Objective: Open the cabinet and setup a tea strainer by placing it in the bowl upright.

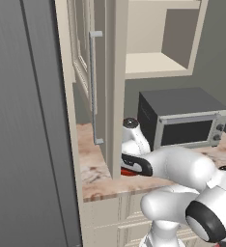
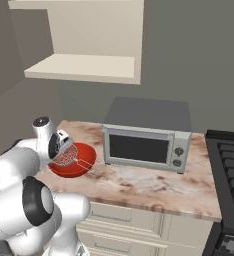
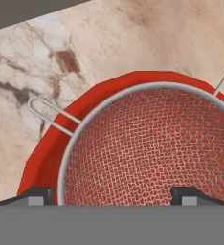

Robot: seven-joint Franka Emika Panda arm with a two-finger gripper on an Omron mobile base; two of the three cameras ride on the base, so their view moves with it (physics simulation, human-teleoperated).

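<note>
Clearly, the tea strainer is sitting inside the red bowl, mesh cup up, and the bowl rests on the marble tabletop to the left of the microwave. We judge the strainer to be very light, with a stiff metal rim but a thin mesh that could dent and wire parts that could bend; it would slide easily on the glossy bowl. If we had to take it again, the rim or the base of the wire handle seems the safest place, not the mesh. In the hand view the two tips of the gripper stand wide apart, on either side of the mesh, and we see nothing between them, so the jaws are open and hold nothing. This view also shows the small wire loop lying over the bowl's edge. From the left base camera we see the cabinet door swung open with its long bar handle, while the arm hides most of the bowl there.
</note>
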